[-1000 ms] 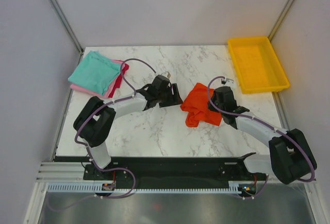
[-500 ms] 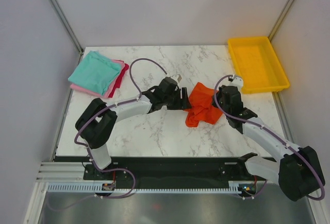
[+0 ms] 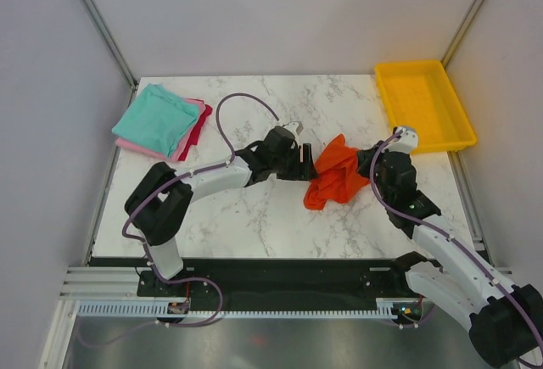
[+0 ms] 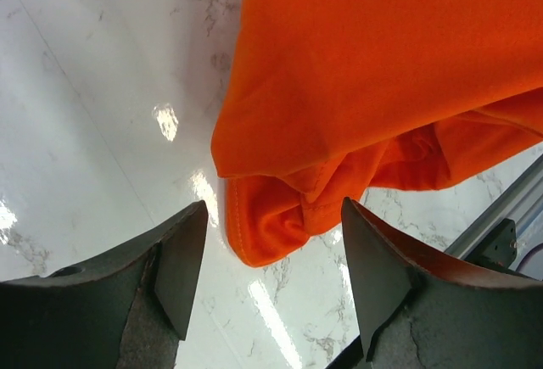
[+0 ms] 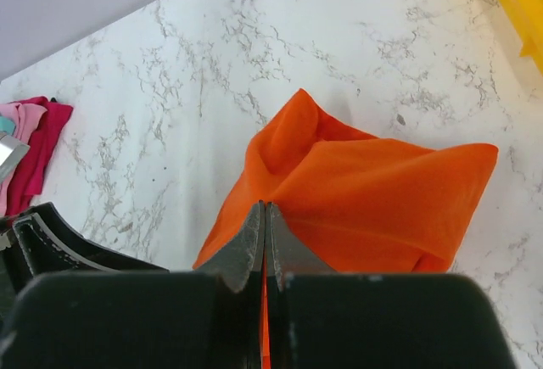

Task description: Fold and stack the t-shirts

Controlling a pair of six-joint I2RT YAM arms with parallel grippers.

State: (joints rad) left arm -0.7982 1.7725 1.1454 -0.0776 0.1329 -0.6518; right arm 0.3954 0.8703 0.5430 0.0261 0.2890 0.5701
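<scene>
The orange-red t-shirt (image 3: pixel 336 172) hangs bunched in the middle of the table, lifted at its right side. My right gripper (image 3: pixel 366 164) is shut on its cloth; in the right wrist view the shirt (image 5: pixel 365 195) drapes from the closed tips (image 5: pixel 265 209). My left gripper (image 3: pixel 307 164) is open at the shirt's left edge, not holding it; in the left wrist view a hemmed fold of the shirt (image 4: pixel 356 89) lies between and beyond the open fingers (image 4: pixel 271 242). The teal t-shirt (image 3: pixel 154 119) lies folded on the pink one (image 3: pixel 136 146) at the back left.
A dark red cloth (image 3: pixel 194 129) lies under the teal and pink stack. A yellow plastic tray (image 3: pixel 423 104) stands at the back right corner. The marble table (image 3: pixel 246 216) ends in a black rail at the near edge.
My right gripper has risen and moved right, pulling the orange-red shirt up and taller. My left gripper has moved right to the shirt's left edge.
</scene>
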